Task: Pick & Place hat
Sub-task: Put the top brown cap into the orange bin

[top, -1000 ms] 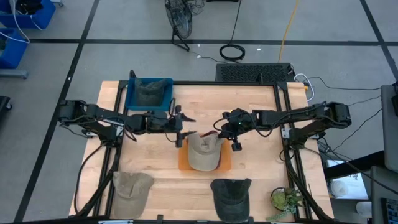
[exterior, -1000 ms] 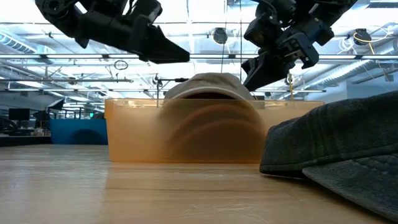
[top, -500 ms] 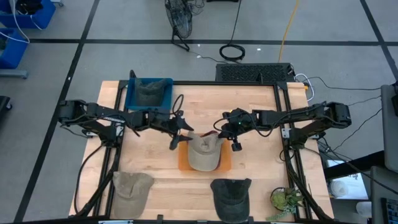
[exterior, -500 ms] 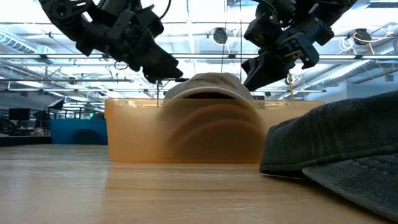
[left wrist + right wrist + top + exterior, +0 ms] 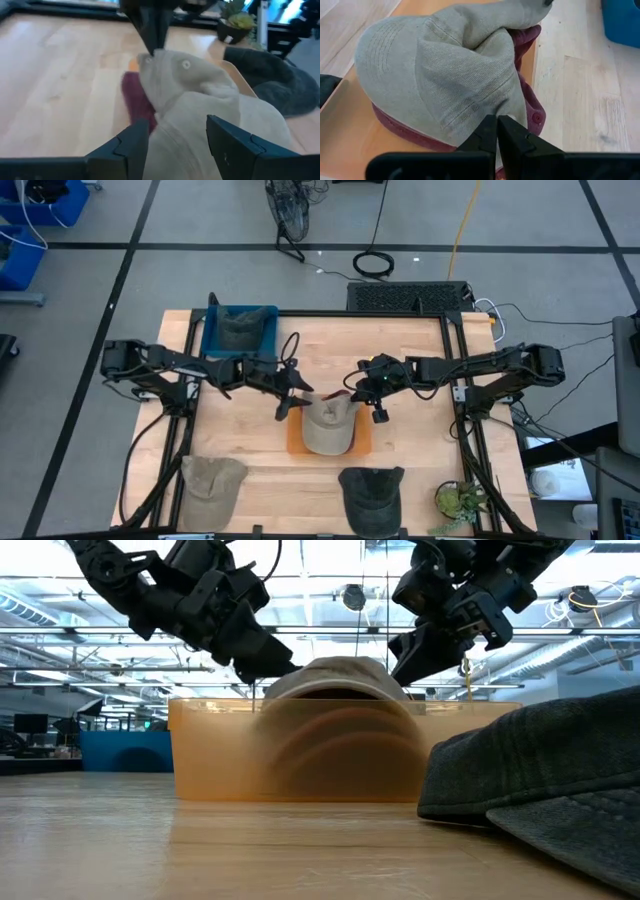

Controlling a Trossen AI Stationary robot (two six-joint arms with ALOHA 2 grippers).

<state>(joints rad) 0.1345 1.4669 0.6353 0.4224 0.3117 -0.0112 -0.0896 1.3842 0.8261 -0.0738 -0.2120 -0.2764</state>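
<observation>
A beige hat [image 5: 327, 423] lies on top of a maroon hat [image 5: 532, 117] in an orange tray [image 5: 296, 442] at the table's middle. My right gripper [image 5: 497, 134] is at the hat's far right edge, shut on its cloth. My left gripper [image 5: 177, 142] is at the hat's far left edge, open. Its two fingers [image 5: 127, 147] stand on either side of a raised fold of the beige cloth [image 5: 185, 110]. In the low view, both grippers [image 5: 275, 665] [image 5: 400, 665] hang just above the tray's rim. My right gripper pinches the beige hat's cloth near its far edge [image 5: 154, 54] between its two fingers. It comes slanting down from the table's right. The pinched cloth is drawn up into a peak; the rest of the hat lies in the tray. Whether my left gripper touches the fold, I cannot tell.
A blue bin [image 5: 240, 328] with a hat in it stands at the far left. An olive hat [image 5: 213, 478] and a dark grey hat [image 5: 372, 492] lie along the near edge. A small potted plant [image 5: 458, 500] stands at the near right corner.
My left gripper has come down toward the beige hat's far left edge and rolled about its own axis, so its fingers now straddle the raised cloth. The right gripper and the hat have kept still.
</observation>
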